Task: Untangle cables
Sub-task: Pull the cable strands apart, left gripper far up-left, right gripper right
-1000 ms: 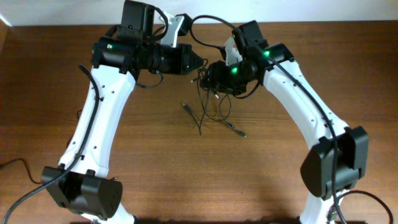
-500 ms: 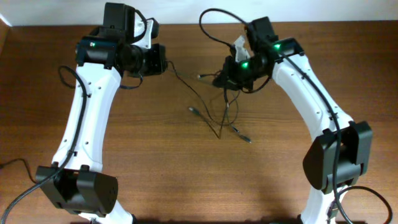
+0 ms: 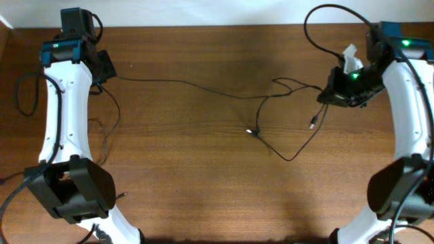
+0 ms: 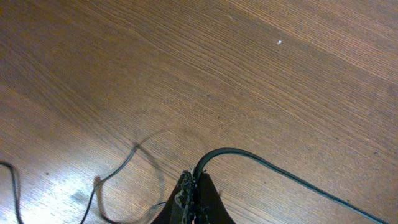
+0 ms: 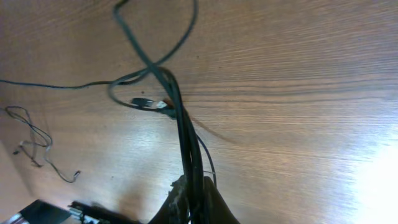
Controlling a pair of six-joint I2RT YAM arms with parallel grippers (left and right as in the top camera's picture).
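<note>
Clamped tight on the cables (image 3: 176,82) at both ends, left gripper (image 4: 194,194) far left and right gripper (image 3: 330,95) far right, cords strung across the table (image 3: 169,176) and sagging in loops right of the middle.

Both arms are spread wide, elbows bent, wrists far apart. The left end effector (image 4: 194,186) and the right end effector (image 5: 189,193) are each pinched tight on the cables (image 5: 186,134).
</note>
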